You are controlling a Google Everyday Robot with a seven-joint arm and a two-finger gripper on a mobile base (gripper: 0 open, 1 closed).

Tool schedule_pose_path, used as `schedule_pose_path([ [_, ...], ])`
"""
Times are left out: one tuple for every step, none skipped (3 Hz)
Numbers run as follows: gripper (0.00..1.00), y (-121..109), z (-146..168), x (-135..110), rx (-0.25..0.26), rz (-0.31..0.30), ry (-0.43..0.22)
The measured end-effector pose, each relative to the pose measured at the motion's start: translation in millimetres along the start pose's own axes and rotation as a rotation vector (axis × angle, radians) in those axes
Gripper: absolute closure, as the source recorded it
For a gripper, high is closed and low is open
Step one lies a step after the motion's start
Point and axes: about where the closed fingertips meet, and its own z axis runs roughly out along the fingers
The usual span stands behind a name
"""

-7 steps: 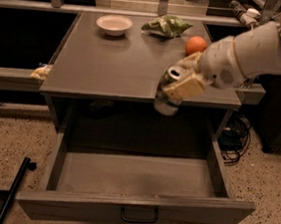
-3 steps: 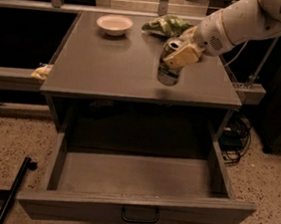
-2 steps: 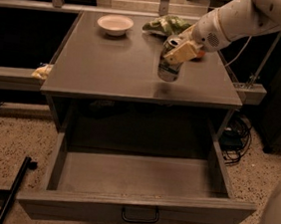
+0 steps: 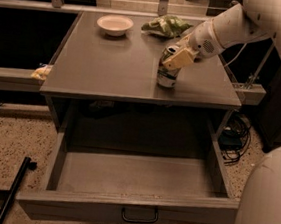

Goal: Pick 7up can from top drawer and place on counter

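Camera view | 1 7up can (image 4: pixel 168 75), 1 bowl (image 4: pixel 114 24) on counter (image 4: pixel 110 66) | fingers (image 4: pixel 180 58) clasp can

One 7up can (image 4: pixel 167 77), one bowl (image 4: pixel 114 24), one gripper (image 4: pixel 176 58) at the can.

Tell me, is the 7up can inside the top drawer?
No, the 7up can stands upright on the counter, with the gripper at its top.

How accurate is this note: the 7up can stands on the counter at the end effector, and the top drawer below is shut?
One error: the top drawer is pulled open, not shut, as the camera view shows. The rest holds: the 7up can stands on the counter with the end effector at its top.
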Motion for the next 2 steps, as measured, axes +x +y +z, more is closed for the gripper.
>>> schedule_pose_path([
  [1.0,-0.1,8.4,8.9,-0.023,0.016,0.005],
  [0.82,-0.7,5.7,6.0,-0.023,0.016,0.005],
])
